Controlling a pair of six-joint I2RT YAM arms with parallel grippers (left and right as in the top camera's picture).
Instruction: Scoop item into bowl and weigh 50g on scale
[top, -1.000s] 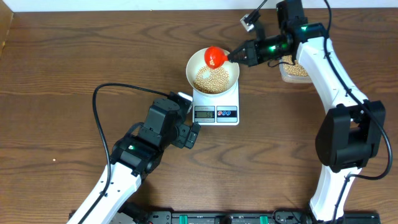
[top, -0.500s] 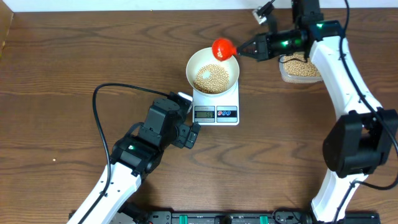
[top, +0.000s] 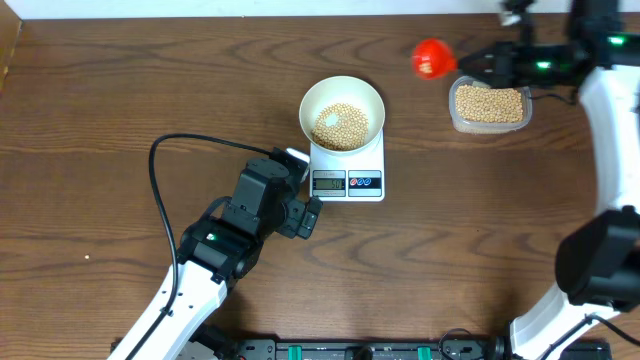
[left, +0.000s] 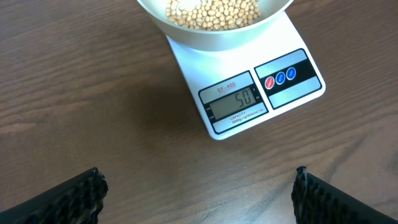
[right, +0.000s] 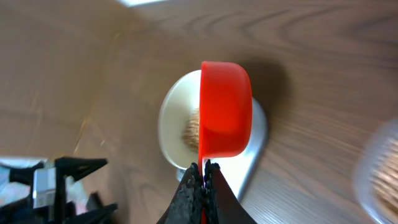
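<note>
The white bowl (top: 343, 112) sits on the white scale (top: 347, 170) and holds pale-tan beans (top: 342, 125). In the left wrist view the bowl (left: 205, 34) and the scale (left: 249, 93) show, and the display reads 50. My right gripper (top: 468, 62) is shut on the handle of a red scoop (top: 431, 57), held above the table between the bowl and the tub. In the right wrist view the scoop (right: 225, 115) is gripped edge-on by the right gripper (right: 204, 168). My left gripper (top: 300, 205) is open and empty, below and left of the scale.
A clear plastic tub (top: 489, 106) of beans stands at the back right, just below the right gripper. A black cable (top: 160, 190) loops on the table left of the left arm. The table's far edge runs close behind the scoop.
My right gripper has carried the red scoop up off the bowl and rightward, toward the tub. The left arm has not moved.
</note>
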